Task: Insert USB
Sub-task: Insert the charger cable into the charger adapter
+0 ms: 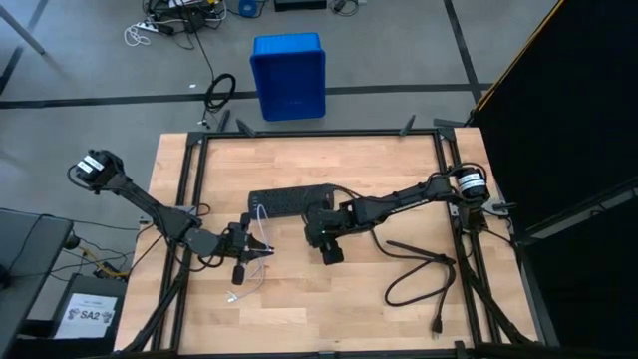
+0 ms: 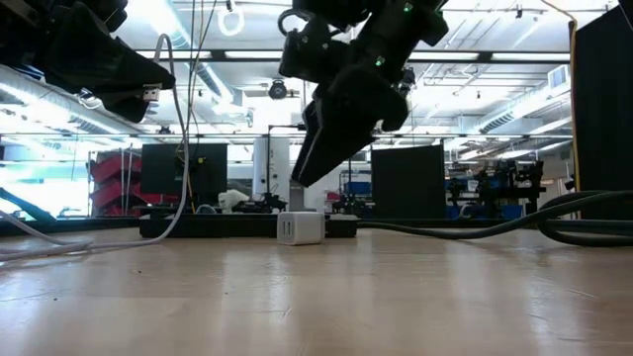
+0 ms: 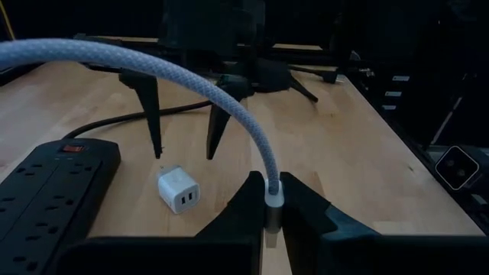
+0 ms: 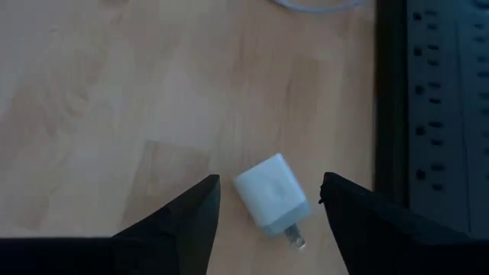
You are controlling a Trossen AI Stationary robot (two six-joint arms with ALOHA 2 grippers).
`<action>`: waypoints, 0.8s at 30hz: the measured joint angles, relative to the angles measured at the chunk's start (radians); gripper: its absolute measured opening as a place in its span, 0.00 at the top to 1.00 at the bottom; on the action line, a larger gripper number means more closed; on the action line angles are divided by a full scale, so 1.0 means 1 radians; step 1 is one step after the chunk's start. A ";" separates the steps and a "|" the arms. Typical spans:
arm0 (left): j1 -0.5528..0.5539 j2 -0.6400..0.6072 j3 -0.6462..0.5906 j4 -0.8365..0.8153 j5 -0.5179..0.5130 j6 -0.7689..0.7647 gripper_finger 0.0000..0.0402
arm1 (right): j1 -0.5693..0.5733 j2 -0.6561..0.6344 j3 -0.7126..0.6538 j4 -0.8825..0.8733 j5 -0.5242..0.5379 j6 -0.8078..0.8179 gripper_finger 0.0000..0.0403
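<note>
USB (image 3: 229, 99) cable sits closest to the lens in the left wrist view: braided whitish-grey sheath, round section, arching down into a short metal collar pinched between the left gripper (image 3: 273, 210) fingers. Left gripper is clamped tight on that plug end, holding it clear of the table; in the high view it hangs at about 9 o'clock from table centre, with the rest of the cable trailing in a loose loop toward 6 o'clock.

White cube adapter (image 3: 178, 190) lies on the bare wood just ahead of the plug, two ports facing the left wrist camera, rounded corners, smooth plastic. Its metal prongs point toward the right wrist camera.

Right gripper (image 4: 267, 210) hovers over the adapter with jaws spread wide, one dark finger either side, not touching it. Open wood all round the cube except toward 12 o'clock, where the black power strip (image 1: 289, 201) lies close by: long, flat, matte, rows of outlets.

Thick black cord (image 1: 419, 269) loops well off at 4 o'clock. Wooden tabletop (image 1: 329, 309) is light plank, framed by black rails along its edges.
</note>
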 joint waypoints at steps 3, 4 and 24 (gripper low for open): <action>0.000 0.000 0.000 -0.003 0.000 0.000 0.98 | 0.009 0.015 0.016 -0.012 0.013 -0.006 0.48; 0.000 0.000 0.000 -0.003 0.000 0.000 0.98 | 0.011 0.028 0.028 -0.006 0.012 -0.006 0.48; 0.000 0.000 0.000 -0.015 0.000 -0.001 0.98 | 0.003 0.101 0.062 -0.086 0.015 -0.026 0.49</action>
